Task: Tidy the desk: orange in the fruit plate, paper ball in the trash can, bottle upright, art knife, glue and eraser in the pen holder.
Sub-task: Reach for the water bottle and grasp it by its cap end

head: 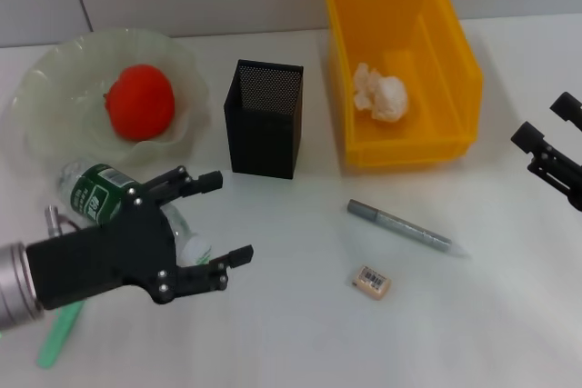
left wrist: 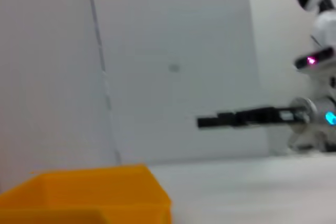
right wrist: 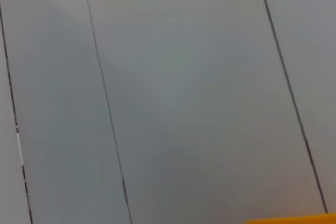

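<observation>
Over lying bottle [head: 105, 195]: left claw [head: 221, 221] wide apart; right claw [head: 544, 124] parked.

A white table [head: 300, 333] bears a green plate [head: 55, 124], black pen holder [head: 264, 120], yellow bin [head: 455, 70], lying bottle [head: 100, 193], grey pen [head: 400, 227], eraser [head: 371, 282] and green stick [head: 59, 333].

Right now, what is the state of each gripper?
Left gripper: open, holding nothing, above the lying bottle.
Right gripper: open, empty, at the table's right edge.
</observation>
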